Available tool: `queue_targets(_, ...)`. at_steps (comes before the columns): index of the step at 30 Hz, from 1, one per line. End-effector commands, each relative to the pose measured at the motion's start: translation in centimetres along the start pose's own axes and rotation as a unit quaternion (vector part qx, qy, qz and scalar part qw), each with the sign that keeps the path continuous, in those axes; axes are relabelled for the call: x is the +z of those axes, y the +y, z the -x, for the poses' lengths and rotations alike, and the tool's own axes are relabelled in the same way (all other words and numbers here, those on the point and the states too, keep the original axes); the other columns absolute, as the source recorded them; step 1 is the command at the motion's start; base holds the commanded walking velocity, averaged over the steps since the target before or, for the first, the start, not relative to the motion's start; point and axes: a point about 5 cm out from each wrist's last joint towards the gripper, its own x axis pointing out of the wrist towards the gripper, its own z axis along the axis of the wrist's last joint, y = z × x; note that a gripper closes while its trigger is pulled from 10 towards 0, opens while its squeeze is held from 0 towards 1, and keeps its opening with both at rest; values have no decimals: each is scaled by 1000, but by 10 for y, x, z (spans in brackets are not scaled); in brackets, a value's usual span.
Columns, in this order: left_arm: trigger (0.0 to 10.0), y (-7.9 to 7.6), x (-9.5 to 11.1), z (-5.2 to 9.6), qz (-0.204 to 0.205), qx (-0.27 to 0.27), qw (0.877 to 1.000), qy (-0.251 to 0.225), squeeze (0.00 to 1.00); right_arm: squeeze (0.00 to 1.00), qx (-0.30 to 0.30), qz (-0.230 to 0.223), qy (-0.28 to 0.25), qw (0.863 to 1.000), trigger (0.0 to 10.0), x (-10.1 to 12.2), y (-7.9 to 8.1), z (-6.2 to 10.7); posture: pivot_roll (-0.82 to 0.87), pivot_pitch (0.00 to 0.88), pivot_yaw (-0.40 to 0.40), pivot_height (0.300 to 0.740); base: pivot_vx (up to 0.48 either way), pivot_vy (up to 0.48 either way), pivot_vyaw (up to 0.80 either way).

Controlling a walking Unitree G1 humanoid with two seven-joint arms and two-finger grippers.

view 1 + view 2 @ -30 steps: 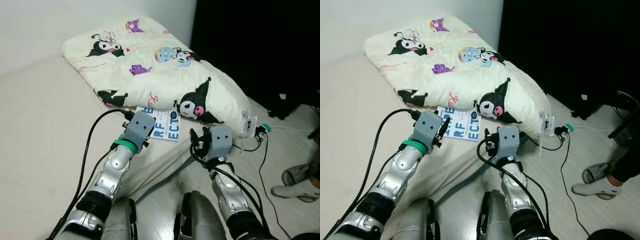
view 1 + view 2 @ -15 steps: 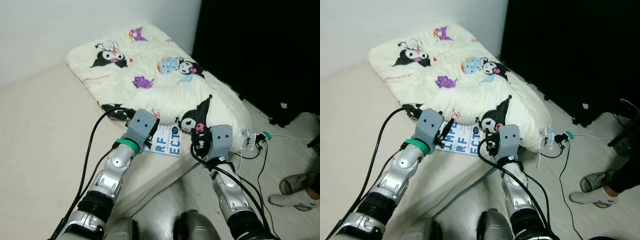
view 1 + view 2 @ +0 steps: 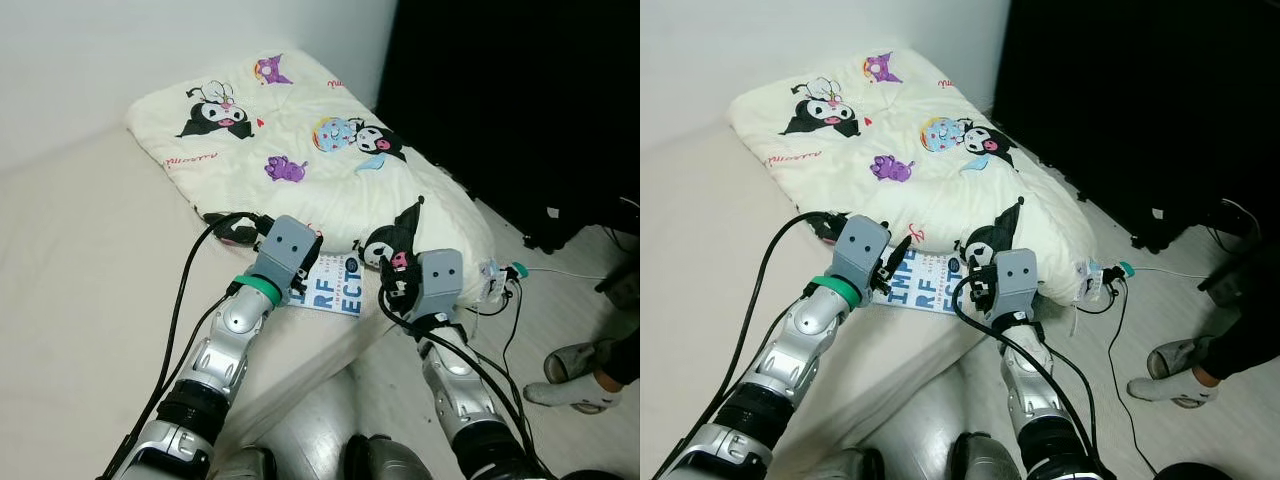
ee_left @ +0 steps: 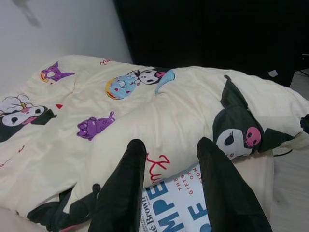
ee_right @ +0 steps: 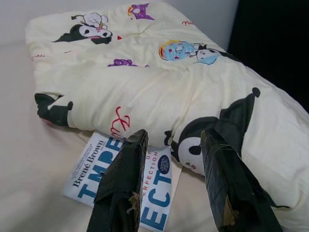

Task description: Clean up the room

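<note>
White wall and a black backdrop frame a beige bed [image 3: 70, 290] that runs up against the wall, with pale wood floor [image 3: 560, 300] to its right. Folded on the bed lies a cream comforter [image 3: 300, 150] printed with black-eared cartoon characters, reaching from the wall corner down to the bed's near right edge. A white book [image 3: 335, 288] with large blue letters lies flat on the mattress, its far edge tucked under the comforter's near fold. Both arms reach forward over the bed edge. In the left wrist view, the left claw [image 4: 169, 188] hovers just above the book's left part, its two black fingers [image 4: 126, 188] spread apart and holding nothing. In the right wrist view, the right claw [image 5: 169, 186] hangs over the book's right end beside the comforter's black character face, its fingers [image 5: 223, 186] likewise spread and empty. Near the bed's right corner a bundle of cables and a charger [image 3: 500, 275] trails onto the floor. A person's foot in a white sock and grey slipper [image 3: 575, 362] stands at the right.
</note>
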Motion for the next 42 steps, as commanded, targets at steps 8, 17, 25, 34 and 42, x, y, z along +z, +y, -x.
queue_targets(8, 10000, -3, -8, 5, 8, -4, 1000, 18, 0, 0, 7, -7, 7, 1000, 10000, -3, 5, 2, -37, 52, 57, 740, -360, 0, 0)
queue_targets(17, 10000, -2, -8, 5, 6, -4, 1000, 17, 0, 0, 10, -9, 4, 1000, 10000, -2, 6, 2, -37, 50, 59, 740, -360, 0, 0)
queue_targets(25, 10000, -1, -8, 5, 4, -3, 1000, 18, 0, 0, 14, -11, 4, 1000, 10000, -2, 7, 1, -34, 47, 61, 740, -288, 0, 0)
queue_targets(34, 10000, -4, -7, 5, 8, -9, 1000, 20, 0, 0, 20, -19, 3, 1000, 10000, -2, 6, 1, -35, 46, 63, 740, 0, 0, 438)
queue_targets(42, 10000, -4, -7, 4, 6, -12, 1000, 22, 0, 0, 22, -22, 2, 1000, 10000, -1, 7, 1, -35, 46, 64, 740, 0, 0, 783)
